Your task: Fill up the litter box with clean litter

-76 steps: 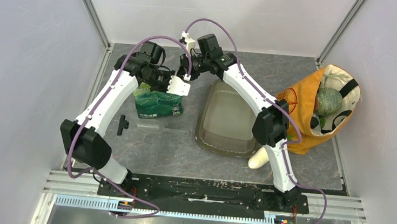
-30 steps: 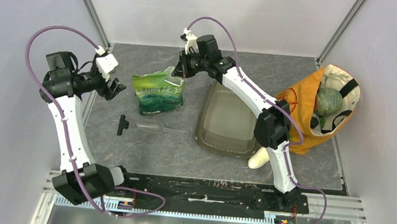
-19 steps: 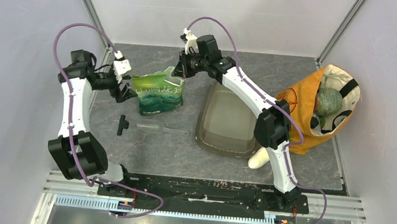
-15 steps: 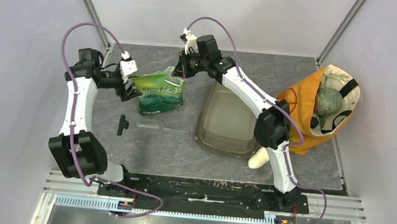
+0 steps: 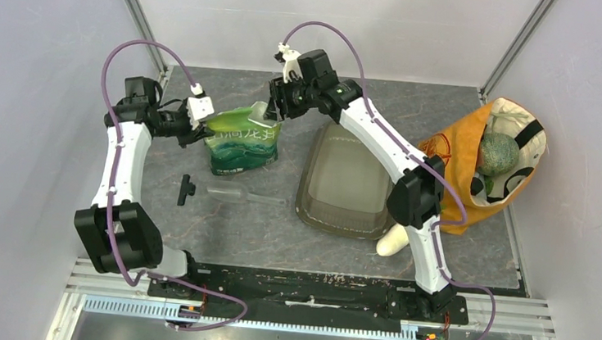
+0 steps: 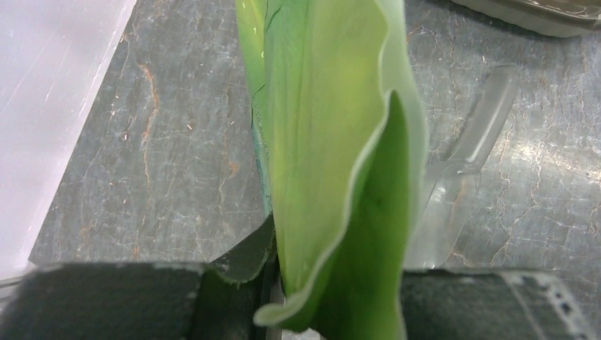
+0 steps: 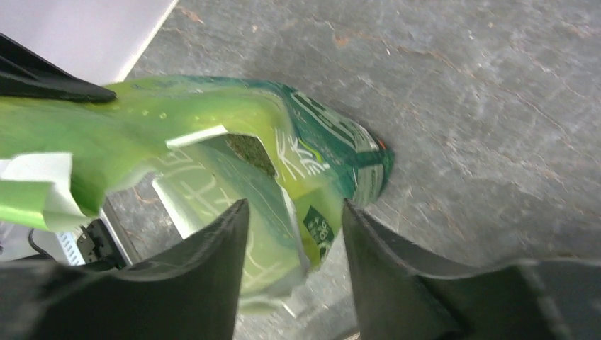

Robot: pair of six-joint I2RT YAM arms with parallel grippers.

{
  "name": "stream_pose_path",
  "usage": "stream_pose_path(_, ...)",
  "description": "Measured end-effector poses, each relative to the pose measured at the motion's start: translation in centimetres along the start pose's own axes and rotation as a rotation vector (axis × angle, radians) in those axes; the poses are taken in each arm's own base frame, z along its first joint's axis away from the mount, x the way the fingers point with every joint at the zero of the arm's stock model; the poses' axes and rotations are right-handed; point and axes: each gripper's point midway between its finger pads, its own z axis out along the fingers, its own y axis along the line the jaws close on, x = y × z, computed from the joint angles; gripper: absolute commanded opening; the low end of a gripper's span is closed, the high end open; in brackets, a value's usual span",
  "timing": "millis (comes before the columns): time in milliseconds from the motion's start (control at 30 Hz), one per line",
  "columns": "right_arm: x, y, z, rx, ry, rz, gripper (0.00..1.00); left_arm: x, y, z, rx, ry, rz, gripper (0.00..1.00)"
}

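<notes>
The green bag [image 5: 240, 146] stands upright left of the litter box [image 5: 344, 182], a smoky translucent tray lying flat on the table. My left gripper [image 5: 204, 130] is shut on the bag's top left corner; in the left wrist view the bag's green edge [image 6: 333, 177] is pinched between the pads of the left gripper [image 6: 333, 278]. My right gripper [image 5: 273, 108] is open around the bag's top right corner; in the right wrist view the bag [image 7: 283, 184] hangs loose between the spread fingers of the right gripper [image 7: 294, 214]. A little of the clean litter shows through the bag's open top.
A clear plastic scoop [image 5: 234, 193] and a small black clip [image 5: 187, 190] lie in front of the bag. An orange-and-cream fabric bag [image 5: 479, 165] holding a round green vegetable sits at the right edge. A white oval vegetable [image 5: 393, 241] lies by the tray's near right corner.
My left arm swung in from the left wall and shut on the bag's top left corner. My right gripper, shut on the top right corner before, has opened.
</notes>
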Motion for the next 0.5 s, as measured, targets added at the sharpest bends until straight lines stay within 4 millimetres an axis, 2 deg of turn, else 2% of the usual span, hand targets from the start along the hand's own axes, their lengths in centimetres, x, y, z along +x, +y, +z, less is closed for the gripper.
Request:
stream_pose_path(100,0.5,-0.1,-1.0,0.027,0.029,0.009,0.63,-0.1,-0.1,-0.1,-0.011,-0.001,0.005,0.25)
stream_pose_path(200,0.9,-0.3,-1.8,0.056,0.051,0.025,0.53,-0.2,-0.2,-0.2,-0.018,-0.001,0.011,0.25)
stream_pose_path(367,1.3,-0.3,-2.0,0.066,0.073,0.053,0.18,-0.4,-0.5,-0.2,-0.022,-0.001,0.026,0.21)
stream_pose_path(433,1.3,-0.2,-1.8,0.063,0.075,0.07,0.04,-0.5,-0.6,-0.1,-0.018,-0.001,0.031,0.07)
stream_pose_path(500,1.4,0.1,-1.6,0.051,0.079,0.091,0.0,-0.6,-0.7,0.1,-0.013,0.003,0.04,0.02)
